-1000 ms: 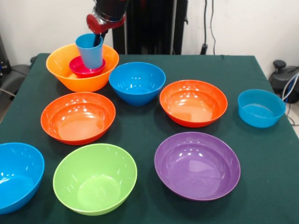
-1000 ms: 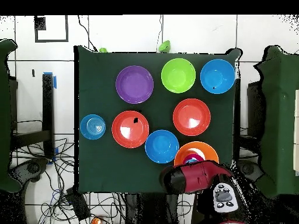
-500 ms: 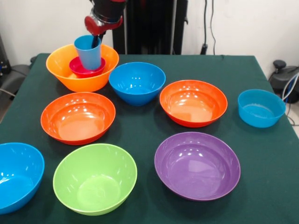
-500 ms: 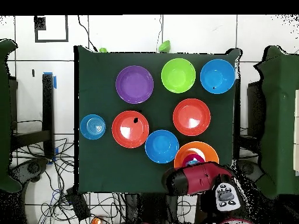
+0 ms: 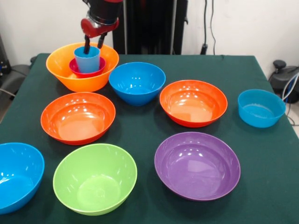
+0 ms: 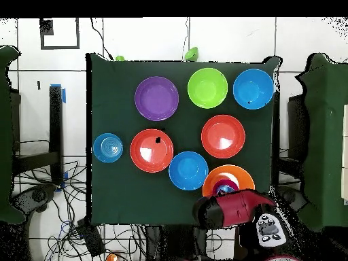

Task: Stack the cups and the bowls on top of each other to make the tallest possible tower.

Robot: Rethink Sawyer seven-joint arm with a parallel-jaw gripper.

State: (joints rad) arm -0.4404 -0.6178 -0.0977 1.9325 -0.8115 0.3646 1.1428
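The light-blue cup (image 5: pixel 88 59) stands upright in the small magenta bowl (image 5: pixel 80 70), which sits inside the large yellow-orange bowl (image 5: pixel 77 79) at the far left corner. My gripper (image 5: pixel 93 44) hovers at the cup's rim, open, with one finger over the cup's mouth and the other by its right edge. Seen from overhead, the red arm (image 6: pixel 234 207) hides the gripper and part of the yellow-orange bowl (image 6: pixel 212 178). The small pale-blue bowl (image 5: pixel 260 108) stands alone at the right edge.
Around the table lie a blue bowl (image 5: pixel 137 83), two red-orange bowls (image 5: pixel 78 117) (image 5: pixel 193 102), a purple bowl (image 5: pixel 197 165), a lime green bowl (image 5: pixel 95 178) and another blue bowl (image 5: pixel 16 175) at the near left edge.
The cup has come down from a lifted, tilted hold to rest in the magenta bowl. The fingers have spread apart and let go of it.
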